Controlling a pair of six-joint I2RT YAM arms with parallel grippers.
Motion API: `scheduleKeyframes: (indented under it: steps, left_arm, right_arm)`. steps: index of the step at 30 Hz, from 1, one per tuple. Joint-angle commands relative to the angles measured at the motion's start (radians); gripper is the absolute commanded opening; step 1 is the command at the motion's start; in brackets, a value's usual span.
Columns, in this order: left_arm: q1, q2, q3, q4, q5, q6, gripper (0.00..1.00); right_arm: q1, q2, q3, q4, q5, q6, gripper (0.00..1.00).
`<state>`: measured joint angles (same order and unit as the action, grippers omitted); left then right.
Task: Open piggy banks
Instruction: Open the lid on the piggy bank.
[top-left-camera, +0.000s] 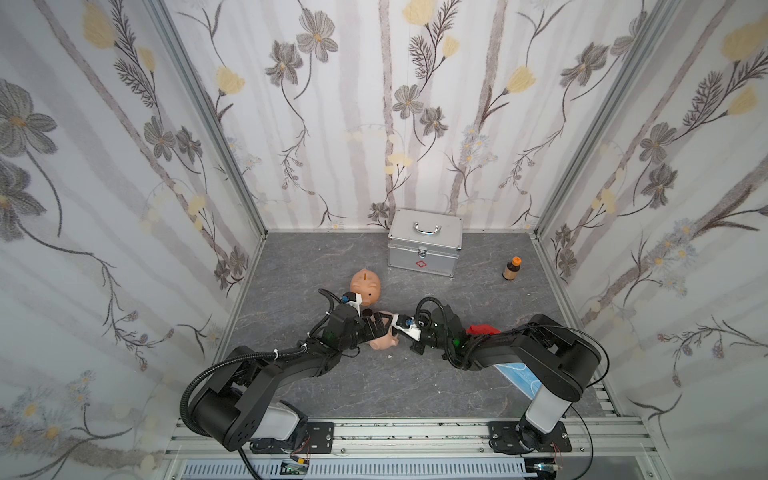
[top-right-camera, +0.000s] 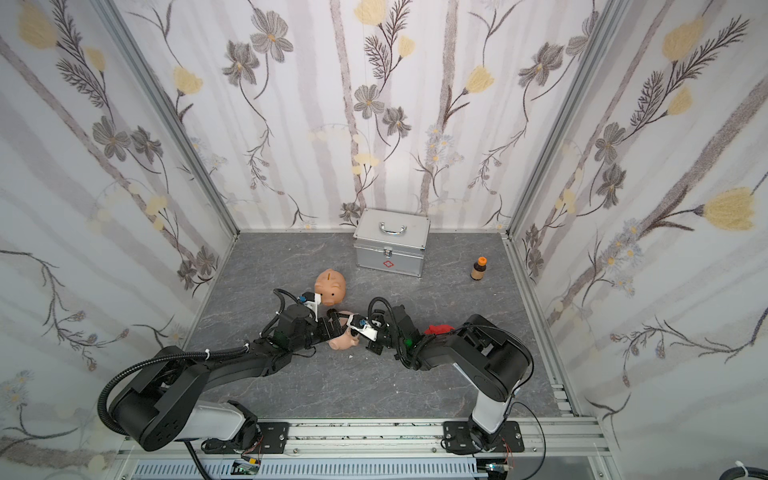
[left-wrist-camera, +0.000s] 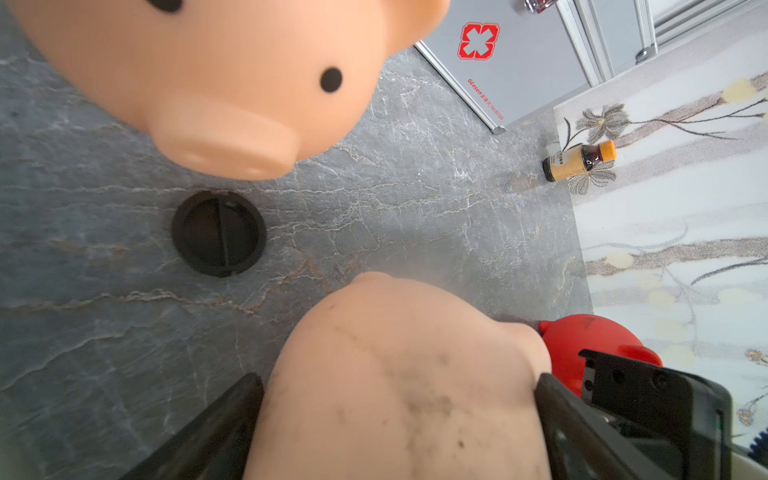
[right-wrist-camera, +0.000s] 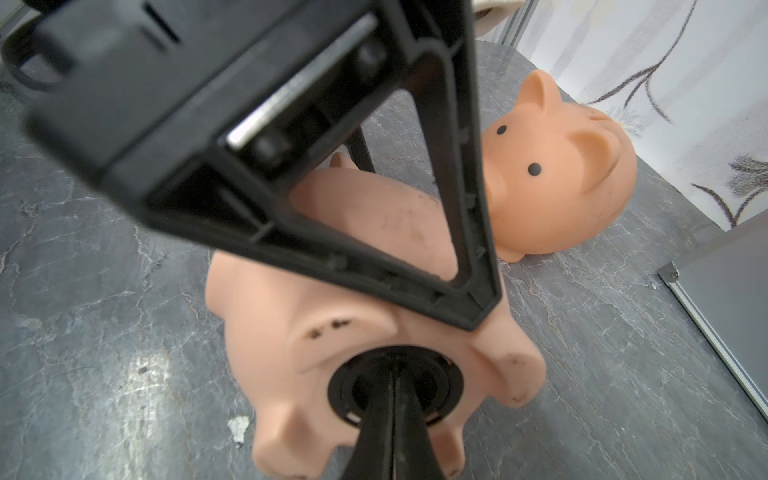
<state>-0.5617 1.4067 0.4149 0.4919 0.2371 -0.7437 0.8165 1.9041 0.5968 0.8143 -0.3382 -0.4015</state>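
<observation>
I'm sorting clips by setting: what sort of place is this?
Probably a lab test booth dressed as a room: floral wallpaper panels in an aluminium frame, two robot arms bolted to a front rail.

Top views: high over the near edge, tilted down toward the far wall (top-left-camera: 374, 124), whole table (top-left-camera: 374, 386) in both. Left wrist: very close, low, facing far-right toward case (left-wrist-camera: 519, 75). Right wrist: very close, facing far-left. All four share the tipped pig (right-wrist-camera: 257, 316).
</observation>
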Motion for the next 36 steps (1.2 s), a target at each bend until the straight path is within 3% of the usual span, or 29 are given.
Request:
scheduleKeyframes:
  steps: [1,9,23,36]
  left_arm:
    - [-0.003,0.009,-0.008,-0.166,0.108,0.001,1.00]
    - [0.005,0.005,-0.005,-0.175,0.112,0.005,1.00]
    - [0.013,-0.001,-0.010,-0.184,0.113,0.015,1.00]
    - [0.014,0.002,-0.011,-0.180,0.118,0.012,1.00]
  right_arm:
    - [-0.011,-0.012,0.008,0.002,-0.183,-0.023,0.00]
    - [-0.030,-0.027,-0.014,0.010,-0.185,-0.015,0.00]
    - [-0.016,-0.072,-0.064,0.001,-0.083,-0.057,0.00]
    - [-0.019,-0.104,-0.103,0.052,-0.094,-0.012,0.00]
